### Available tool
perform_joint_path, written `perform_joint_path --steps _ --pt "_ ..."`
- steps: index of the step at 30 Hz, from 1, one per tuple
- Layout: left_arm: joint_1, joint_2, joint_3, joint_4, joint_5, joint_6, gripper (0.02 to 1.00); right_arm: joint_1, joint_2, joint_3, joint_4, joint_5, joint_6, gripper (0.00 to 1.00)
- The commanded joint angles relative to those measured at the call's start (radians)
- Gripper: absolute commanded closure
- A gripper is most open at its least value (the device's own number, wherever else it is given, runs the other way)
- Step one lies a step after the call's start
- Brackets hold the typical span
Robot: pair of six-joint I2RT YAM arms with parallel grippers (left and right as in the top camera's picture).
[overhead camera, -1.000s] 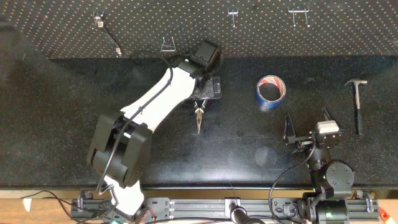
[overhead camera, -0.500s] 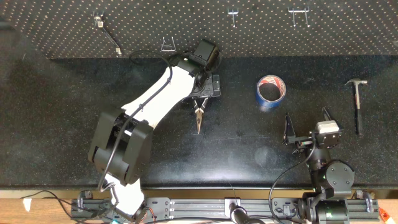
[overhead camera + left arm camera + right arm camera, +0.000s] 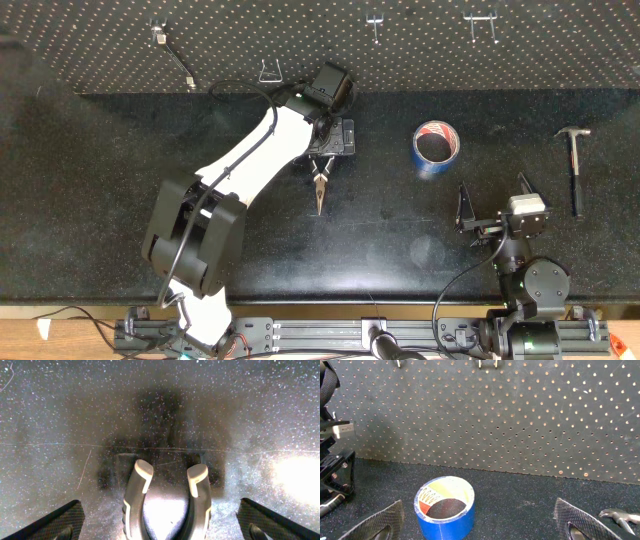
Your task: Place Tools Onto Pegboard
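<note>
The left end effector [image 3: 160, 510] is hovering wide open over the grey-handled pliers [image 3: 319, 185], which are lying flat on the black speckled tabletop [image 3: 400, 240], left of the blue roll of tape [image 3: 436, 148]. Its fingers are straddling both handles, presumably lining up a grasp for the trip to the perforated pegboard [image 3: 420, 50] behind the tape. The right end effector [image 3: 493, 203] is sitting open and empty, just right of the tape. The pliers' nose is being cut off in the left wrist view, and finger contact with the tabletop is proving hard to judge.
</note>
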Motion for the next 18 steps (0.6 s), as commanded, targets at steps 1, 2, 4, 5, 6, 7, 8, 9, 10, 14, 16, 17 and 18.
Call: perform_joint_path --steps 1,2,4,5,6,7,8,9,10,14,16,17,18 --pt "0.002 0.03 0.018 -0.009 0.011 0.011 0.034 0.007 -0.011 -0.002 -0.008 0.009 -0.011 0.025" --pt "0.001 0.033 0.018 -0.009 0.012 0.007 0.034 0.007 -0.011 -0.002 -0.008 0.009 -0.011 0.025" --pt "0.001 0.039 0.018 -0.009 0.03 0.007 0.034 0.007 -0.011 -0.002 -0.008 0.009 -0.011 0.025" --pt "0.001 0.04 0.018 -0.009 0.031 0.007 0.031 0.007 -0.011 -0.002 -0.008 0.009 -0.011 0.025" --pt "0.001 0.04 0.018 -0.008 0.033 0.008 0.031 0.007 -0.011 -0.002 -0.008 0.009 -0.011 0.025" --pt "0.001 0.04 0.018 -0.009 0.034 0.007 0.034 0.007 -0.011 -0.002 -0.008 0.009 -0.011 0.025" --pt "0.001 0.04 0.018 -0.009 0.034 0.007 0.031 0.007 -0.011 -0.002 -0.008 0.009 -0.011 0.023" --pt "0.001 0.04 0.018 -0.009 0.035 0.008 0.034 0.007 -0.011 -0.002 -0.008 0.009 -0.011 0.025" --pt "0.001 0.04 0.018 -0.01 0.037 0.008 0.031 0.007 -0.011 -0.002 -0.008 0.009 -0.011 0.027" --pt "0.001 0.04 0.018 -0.024 0.037 0.009 0.036 0.007 -0.011 -0.002 -0.008 0.009 -0.011 0.025" --pt "0.001 0.04 0.018 -0.025 0.038 0.012 0.034 0.007 -0.011 -0.002 -0.008 0.009 -0.011 0.025" --pt "0.001 0.04 0.018 -0.025 0.04 0.012 0.031 0.007 -0.011 -0.002 -0.008 0.009 -0.011 0.025" --pt "0.001 0.041 0.018 -0.027 0.041 0.012 0.034 0.007 -0.011 -0.002 -0.008 0.009 -0.011 0.025"
